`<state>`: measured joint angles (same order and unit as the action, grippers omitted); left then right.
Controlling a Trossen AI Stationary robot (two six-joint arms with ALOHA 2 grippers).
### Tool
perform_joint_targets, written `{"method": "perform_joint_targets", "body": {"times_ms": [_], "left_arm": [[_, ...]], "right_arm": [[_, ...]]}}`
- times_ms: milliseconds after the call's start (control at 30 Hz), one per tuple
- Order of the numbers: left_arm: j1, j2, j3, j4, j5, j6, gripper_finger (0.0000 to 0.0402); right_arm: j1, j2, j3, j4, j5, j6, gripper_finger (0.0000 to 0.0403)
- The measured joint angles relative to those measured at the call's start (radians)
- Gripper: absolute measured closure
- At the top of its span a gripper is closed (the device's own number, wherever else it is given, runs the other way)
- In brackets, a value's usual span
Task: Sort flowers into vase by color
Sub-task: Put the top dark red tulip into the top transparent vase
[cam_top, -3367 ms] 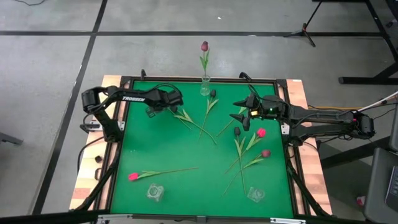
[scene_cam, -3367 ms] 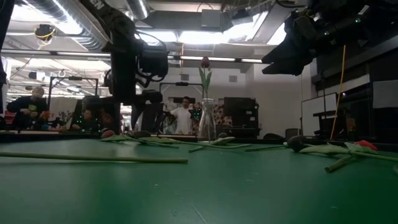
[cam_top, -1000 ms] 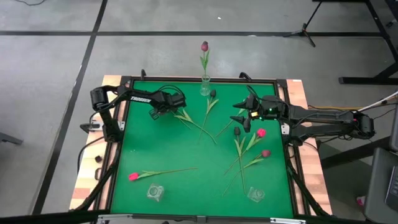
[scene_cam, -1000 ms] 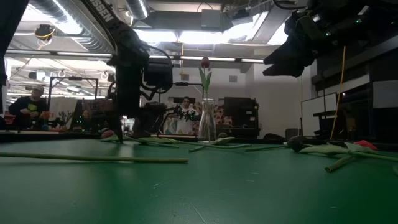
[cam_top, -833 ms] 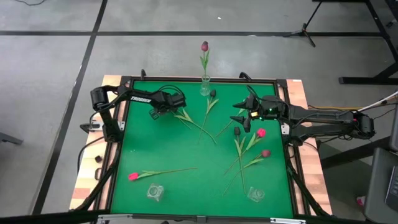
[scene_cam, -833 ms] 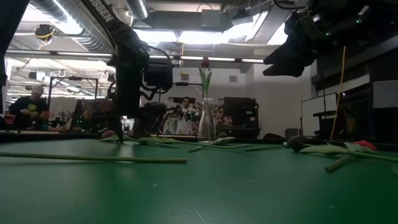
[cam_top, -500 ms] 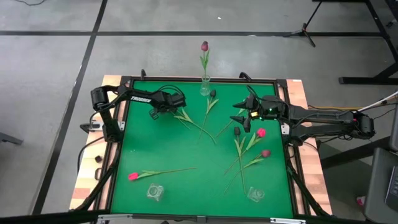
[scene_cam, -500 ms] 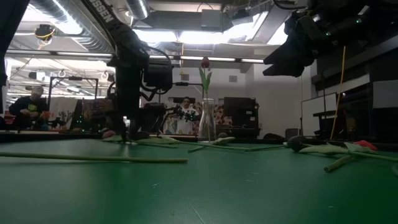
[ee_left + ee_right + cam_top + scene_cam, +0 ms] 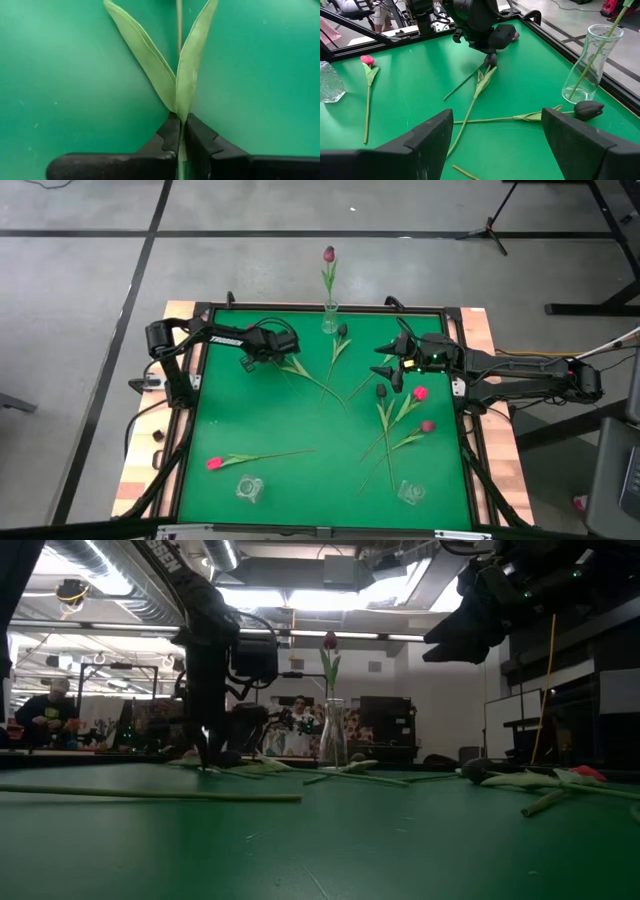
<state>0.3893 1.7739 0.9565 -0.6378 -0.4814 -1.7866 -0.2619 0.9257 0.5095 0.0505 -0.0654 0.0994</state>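
The left gripper (image 9: pixel 181 142) is pinching the thin green stem of an artificial tulip (image 9: pixel 179 60) lying on the green table (image 9: pixel 270 420). Its long axis is running straight ahead from between the closed fingers (image 9: pixel 167 136). The right gripper (image 9: pixel 495 137) is waiting with fingers spread wide, farther off.

9 flowers (image 9: pixel 400 408) show: 8 lie on the green table (image 9: pixel 260 420) and 1 stands in a vase (image 9: pixel 330 318). Of the 8, 1 flower (image 9: pixel 186 70) is pinched in the left gripper (image 9: pixel 181 120), 1 runs under the right gripper (image 9: pixel 385 365), and 3 lie just beside the right gripper. Heads counted: 2 bright pink, 3 near-black, 3 mauve; 1 is hidden. Glass vases: 3. Grippers: 2.
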Motion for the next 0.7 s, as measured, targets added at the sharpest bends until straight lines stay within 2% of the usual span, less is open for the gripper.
{"method": "perform_joint_targets", "body": {"times_ms": [533, 700], "left_arm": [[-0.070, -0.078, 0.002, -0.016, -0.102, 0.028, 0.0394], [-0.094, -0.142, 0.002, -0.016, -0.171, 0.036, 0.0394]], "right_arm": [[0.000, 0.000, 0.000, 0.000, -0.026, 0.000, 0.0100], [0.000, 0.000, 0.000, 0.000, -0.026, 0.000, 0.0100]]}}
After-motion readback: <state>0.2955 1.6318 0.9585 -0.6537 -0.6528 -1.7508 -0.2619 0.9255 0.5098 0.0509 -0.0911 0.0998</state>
